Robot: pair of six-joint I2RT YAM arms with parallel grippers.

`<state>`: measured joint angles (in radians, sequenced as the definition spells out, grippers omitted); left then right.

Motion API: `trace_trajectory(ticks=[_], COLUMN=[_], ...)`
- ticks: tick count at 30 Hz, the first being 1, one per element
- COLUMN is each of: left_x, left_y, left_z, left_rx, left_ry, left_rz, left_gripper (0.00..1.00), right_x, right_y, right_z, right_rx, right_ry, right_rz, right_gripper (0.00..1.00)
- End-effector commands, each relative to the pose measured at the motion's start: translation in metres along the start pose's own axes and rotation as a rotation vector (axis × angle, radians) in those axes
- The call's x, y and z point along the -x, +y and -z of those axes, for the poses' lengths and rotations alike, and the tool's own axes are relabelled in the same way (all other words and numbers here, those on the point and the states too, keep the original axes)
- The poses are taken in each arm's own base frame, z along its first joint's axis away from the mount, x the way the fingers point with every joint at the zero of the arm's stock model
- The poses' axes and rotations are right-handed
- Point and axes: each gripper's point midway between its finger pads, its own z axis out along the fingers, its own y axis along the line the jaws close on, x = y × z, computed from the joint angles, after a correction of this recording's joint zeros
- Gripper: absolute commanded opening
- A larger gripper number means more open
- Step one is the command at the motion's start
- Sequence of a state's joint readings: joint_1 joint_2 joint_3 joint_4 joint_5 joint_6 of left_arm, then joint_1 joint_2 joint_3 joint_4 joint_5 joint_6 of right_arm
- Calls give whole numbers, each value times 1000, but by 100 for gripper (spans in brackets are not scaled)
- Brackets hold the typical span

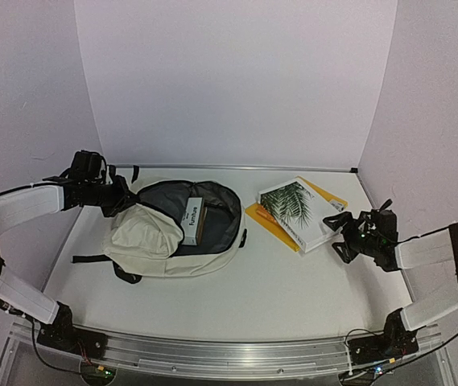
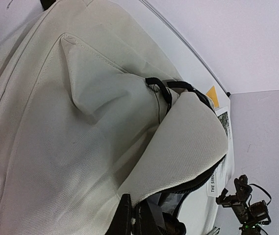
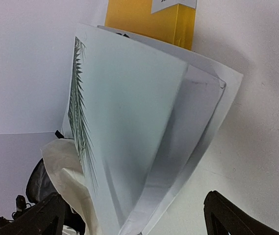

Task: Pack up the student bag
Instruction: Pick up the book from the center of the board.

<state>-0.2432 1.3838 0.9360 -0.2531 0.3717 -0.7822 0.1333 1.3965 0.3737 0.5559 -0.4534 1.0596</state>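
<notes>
The student bag (image 1: 144, 241), cream with a dark lining, lies open on the table's left half. A white and brown book (image 1: 194, 219) lies in its mouth. My left gripper (image 1: 124, 199) is at the bag's upper left, shut on the edge of the cream flap (image 2: 188, 147), with its dark fingers (image 2: 124, 218) pinching the seam. A white book with a palm leaf cover (image 1: 297, 211) rests on a yellow book (image 1: 269, 223) to the bag's right. My right gripper (image 1: 343, 235) stands open just right of the white book (image 3: 129, 122), level with its near corner and holding nothing.
White walls close the back and both sides, and a metal rail (image 1: 229, 354) runs along the near edge. A black strap (image 1: 92, 259) trails from the bag's left side. The yellow book (image 3: 149, 19) sticks out beyond the white one.
</notes>
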Motion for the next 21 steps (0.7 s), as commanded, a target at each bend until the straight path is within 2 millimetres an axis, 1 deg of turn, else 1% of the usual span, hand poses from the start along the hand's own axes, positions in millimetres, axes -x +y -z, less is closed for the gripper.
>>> trace_trajectory(ticks=[1,7,11,12,15,18,21], left_x=[11,12,12,13,14,16,18], left_y=[-18,-19,-19,-19,-21,-23,-25], left_z=[14,15,16,16,17,19,20], left_rx=[-43,-36,-28,-28,-29,-31,-31], left_ry=[-41,-42,-40,-42,-45,-50,-54], left_rz=[-40,-39,-39,-38,-35,-34,-36], left_gripper=[0,0,0,0,0,0,0], right_x=[6,9,10,11,12,13,16], right_y=[18,18,20,20,28,36,43], right_z=[-12,-23,-24,-24,-22,-17,-10], right_rx=[130,165,191,198,242,289,320], right_ry=[-8,-13,-27,-29,-35,-49,-69], right_rz=[-19,-15,-3,-3,-10,-26,-35], right_gripper=[97,85,72,67,55,47,42])
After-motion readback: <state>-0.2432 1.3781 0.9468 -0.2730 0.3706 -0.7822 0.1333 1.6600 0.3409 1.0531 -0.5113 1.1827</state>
